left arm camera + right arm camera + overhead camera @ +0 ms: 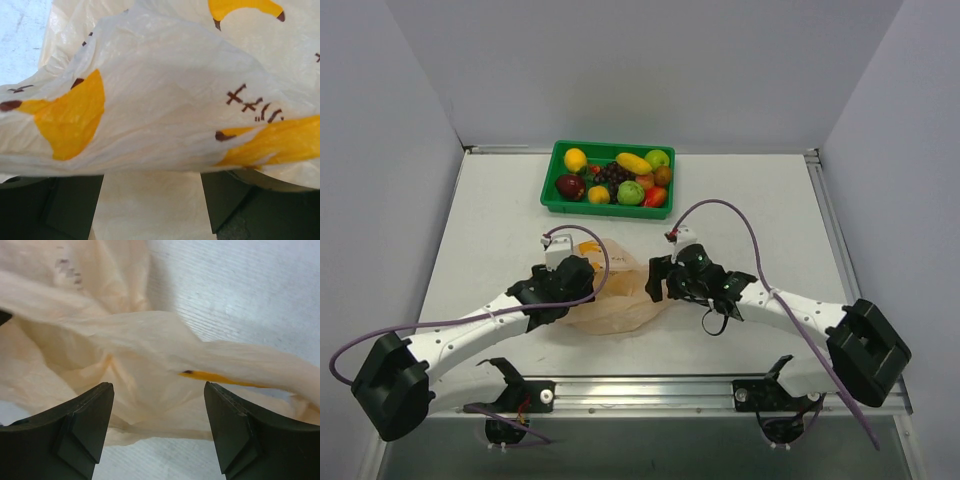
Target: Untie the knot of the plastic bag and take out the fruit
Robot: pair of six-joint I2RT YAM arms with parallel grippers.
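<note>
Seen from above, the plastic bag is partly covered on both sides, and its knot cannot be made out. In the left wrist view, a fold of bag hides the fingertips of the left gripper, and the bag runs past every edge. What lies inside it cannot be told.

Two white arms with black joints, black wedge-shaped fingers, looping purple cables.

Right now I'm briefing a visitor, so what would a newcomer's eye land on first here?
The green tray of bright fruit at the far side stands out. Nearer, the crumpled peach plastic bag with banana prints lies between the left gripper and the right gripper, both open.
</note>
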